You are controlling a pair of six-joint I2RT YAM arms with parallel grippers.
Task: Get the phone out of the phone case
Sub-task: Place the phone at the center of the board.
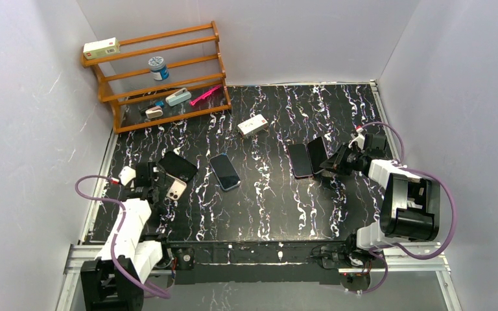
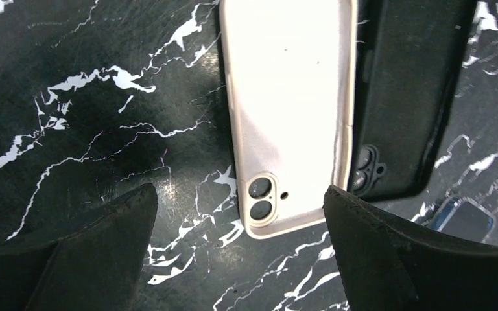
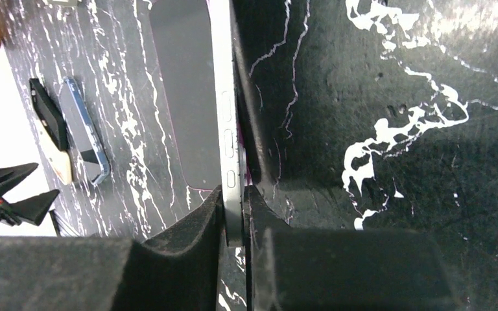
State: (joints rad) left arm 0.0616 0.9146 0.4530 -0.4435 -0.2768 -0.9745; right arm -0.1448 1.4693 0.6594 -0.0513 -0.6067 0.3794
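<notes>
Right wrist view: the right gripper [image 3: 233, 202] is pinched almost shut on the silver, button-lined side edge of the phone [image 3: 183, 97], close to the near end. Another dark phone lies beside it.

From above, the pair lies right of centre on the marbled table [image 1: 266, 214]. Two phones sit side by side, their long axes running away from the arm bases, with the right gripper [image 1: 334, 160] coming in across them from the right.

The left gripper [image 2: 238, 192] hangs wide open and empty — over an empty white phone case well apart on the table's left side. The right arm is clearly the nearer one. The held phone is already out of its case — what remains is likely to lay it down flat beside the other.
</notes>
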